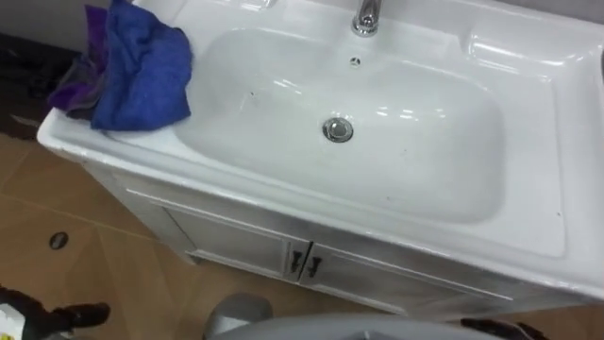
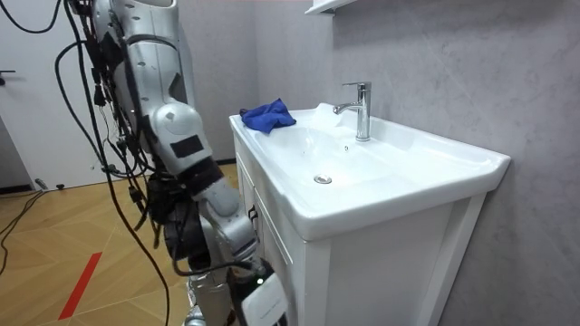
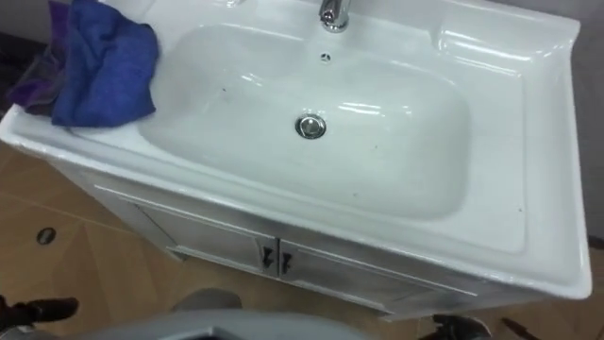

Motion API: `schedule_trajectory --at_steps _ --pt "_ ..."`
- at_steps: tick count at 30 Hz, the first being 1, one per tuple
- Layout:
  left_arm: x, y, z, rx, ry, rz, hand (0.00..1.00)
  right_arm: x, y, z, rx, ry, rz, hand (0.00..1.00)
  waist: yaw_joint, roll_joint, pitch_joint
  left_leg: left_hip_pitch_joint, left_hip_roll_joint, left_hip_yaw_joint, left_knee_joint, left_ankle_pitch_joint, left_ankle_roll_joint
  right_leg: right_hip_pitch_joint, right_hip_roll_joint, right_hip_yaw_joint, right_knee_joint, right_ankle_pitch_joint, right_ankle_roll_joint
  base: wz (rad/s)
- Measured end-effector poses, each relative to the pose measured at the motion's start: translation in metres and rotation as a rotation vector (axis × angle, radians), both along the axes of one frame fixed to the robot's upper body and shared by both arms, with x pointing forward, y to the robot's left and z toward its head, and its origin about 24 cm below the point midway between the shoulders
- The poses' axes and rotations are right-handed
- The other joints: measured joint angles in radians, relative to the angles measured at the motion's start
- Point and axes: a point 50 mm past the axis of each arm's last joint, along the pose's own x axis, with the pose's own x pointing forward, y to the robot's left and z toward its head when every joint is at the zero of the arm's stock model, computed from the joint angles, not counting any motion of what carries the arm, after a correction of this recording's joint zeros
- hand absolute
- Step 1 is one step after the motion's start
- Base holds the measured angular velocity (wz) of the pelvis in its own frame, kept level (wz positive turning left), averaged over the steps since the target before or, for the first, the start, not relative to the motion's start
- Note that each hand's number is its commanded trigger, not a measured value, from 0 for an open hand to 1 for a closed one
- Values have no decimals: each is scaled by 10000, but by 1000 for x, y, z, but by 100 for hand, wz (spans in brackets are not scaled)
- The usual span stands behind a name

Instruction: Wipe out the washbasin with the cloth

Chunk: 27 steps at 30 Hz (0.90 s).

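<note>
Well, I stand right in front of the basin [image 1: 528,189]. My left hand [image 1: 80,314] and my right hand [image 2: 256,288] hang low, below the basin's front edge. I cannot tell how either one is held. White cupboard doors [image 1: 245,247] are under the basin. The drain [image 1: 338,129] sits in its middle. A blue cloth [image 1: 142,66] lies bunched on the basin's left rim, on top of a purple cloth [image 1: 71,90]. The tap [image 1: 366,17] stands at the back.
</note>
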Motion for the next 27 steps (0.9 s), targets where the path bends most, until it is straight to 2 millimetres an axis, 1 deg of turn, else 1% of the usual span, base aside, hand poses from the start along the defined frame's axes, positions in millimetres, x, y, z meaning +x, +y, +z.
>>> schedule_trajectory --at_steps 1,2,3,4,5,6,7,9,10,13,16,17,20,23,25,27 --pt "-1 -2 -2 -262 89 -113 0 -3 0 0 -19 122 -44 0 -54 22 1 46 10 155 12 -37 66 -17 -14 110 -1 35 33 -22" --pt "-1 -2 -3 -369 137 -147 0 -6 0 -1 -22 187 -58 0 -109 28 0 63 6 195 18 -52 92 -19 -27 155 3 51 54 -22" --pt "-2 -3 -5 -575 277 -214 0 -10 0 -1 -21 310 -67 0 -299 36 4 83 -14 237 31 -72 137 -35 -43 319 26 88 109 -12" --pt "-2 -4 -7 -706 391 -270 0 -13 0 -1 -23 406 -99 0 -349 55 4 107 -17 299 33 -85 164 -45 -54 413 28 102 121 -27" --pt "-4 -7 -11 -1022 619 -386 0 -17 -1 -2 -29 578 -147 0 -390 76 3 178 -5 479 30 -113 210 -88 -54 642 32 118 148 -35" --pt "-6 -11 -14 -1326 827 -568 0 -19 0 -2 -9 695 -173 0 -565 92 1 216 -1 556 27 -143 257 -131 -57 738 37 157 190 -31" --pt "-6 -12 -16 -1467 924 -677 0 -21 0 -2 1 747 -195 0 -640 97 1 222 -3 573 20 -154 275 -142 -54 822 41 185 210 -21" --pt "-5 -17 -20 -1897 1318 -1166 0 -25 1 -3 21 865 -258 0 -895 94 6 230 -7 738 -6 -174 326 -186 -43 1154 11 252 255 -19" --pt "-2 -19 -22 -2079 1462 -1384 0 -28 2 -3 45 935 -302 0 -1047 91 6 239 -12 744 -4 -165 353 -177 -43 1158 -6 295 273 -9" --pt "8 -22 -25 -2608 1578 -1640 0 -36 4 -4 82 1206 -407 0 -1137 98 8 159 -16 820 13 -194 406 -351 -64 1175 -5 324 294 -6" --pt "9 -23 -27 -2980 1788 -1688 0 -41 5 -4 75 1508 -493 0 -1150 112 0 231 1 928 -33 -210 418 -343 -56 1277 -32 333 309 -12" --pt "8 -24 -27 -3154 1880 -1710 0 -45 6 -4 72 1658 -474 0 -1185 120 0 270 18 990 -40 -227 416 -337 -45 1343 -42 334 310 -14" --pt "2 -27 -30 -3591 2192 -1696 0 -46 8 -5 79 1764 -223 0 -1346 135 -3 396 15 1054 -148 -230 415 -324 -39 1440 -17 334 311 -7" --pt "2 -30 -33 -4045 2340 -1811 0 -47 11 -6 141 1905 -236 0 -1365 180 -4 420 13 1118 -200 -230 415 -336 -41 1495 -26 334 311 -6" --pt "-3 -34 -37 -4468 2692 -1877 0 -47 11 -6 174 1943 -243 0 -1356 204 -3 565 15 1281 -314 -230 414 -309 -42 1612 -27 334 311 -18" --pt "-6 -36 -39 -4814 2945 -1963 0 -45 12 -6 232 1906 -238 0 -1372 227 -12 580 13 1328 -339 -230 415 -318 -43 1679 -21 335 312 -11"
